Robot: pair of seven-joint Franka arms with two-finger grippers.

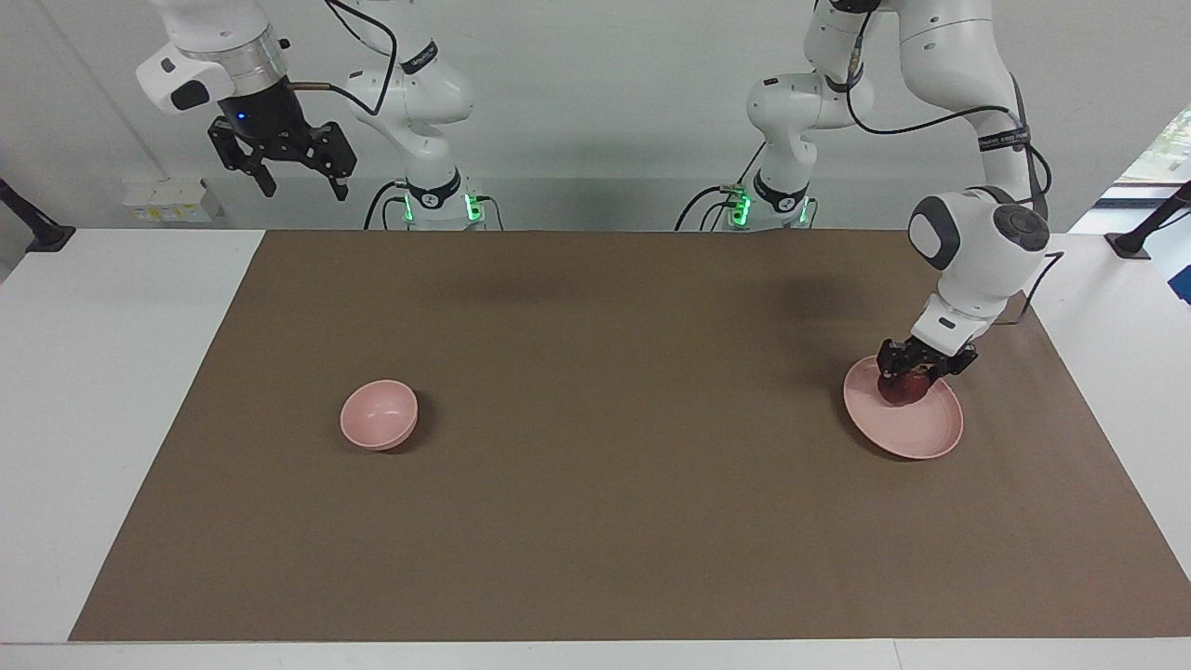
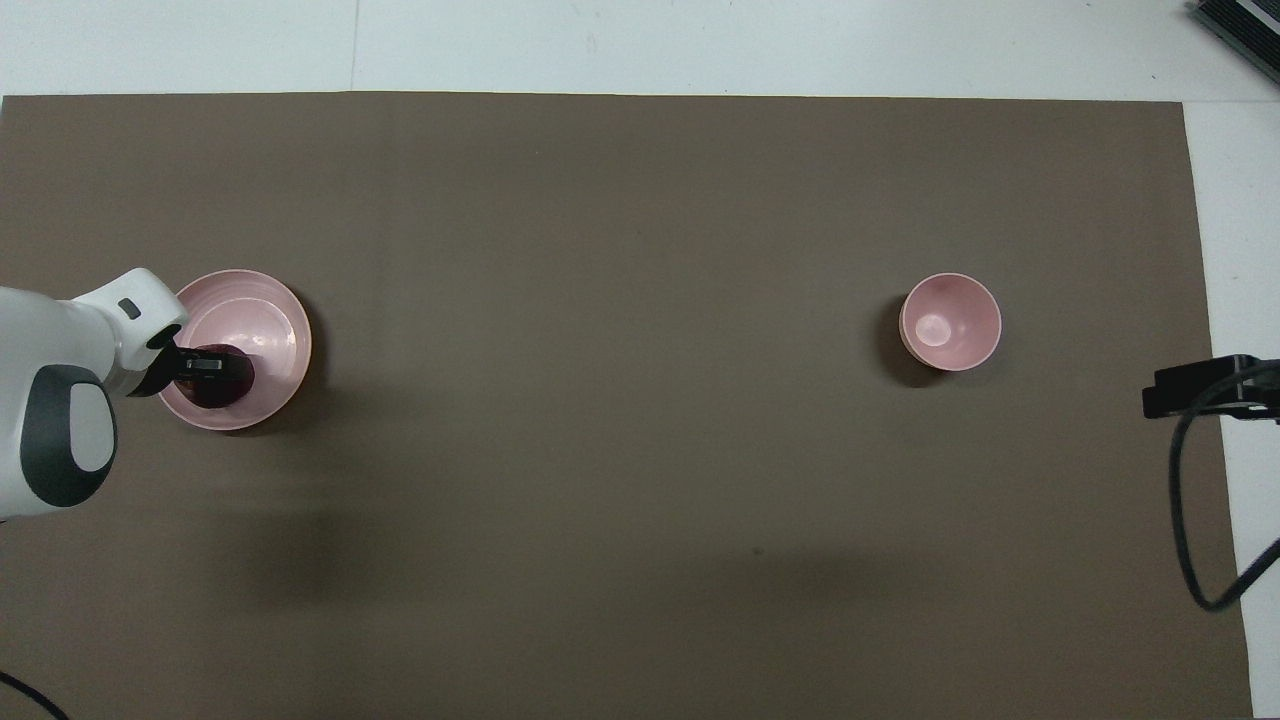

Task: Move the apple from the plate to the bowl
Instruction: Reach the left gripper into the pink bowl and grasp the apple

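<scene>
While my left gripper (image 1: 910, 374) is down on the plate (image 1: 916, 433), its fingers sit on either side of the apple (image 1: 903, 389), closed in against it as far as I can see, though the apple's underside is still on the plate. The apple rests on the part of the plate nearest to me, not at its middle; from overhead my left gripper (image 2: 205, 366) covers the top of the apple (image 2: 225, 385), and the bare pink of the plate (image 2: 255, 320) shows farther out from me. That plate lies on the brown mat (image 1: 614, 447) toward my left arm's end of the table.

Well apart from the plate, toward my right arm's end of the mat, stands the bowl (image 1: 379, 414), upright with nothing in it (image 2: 950, 322).

My right gripper (image 1: 296, 181) waits high in the air, away from the plate at my right arm's end, its fingers spread apart and holding nothing.
</scene>
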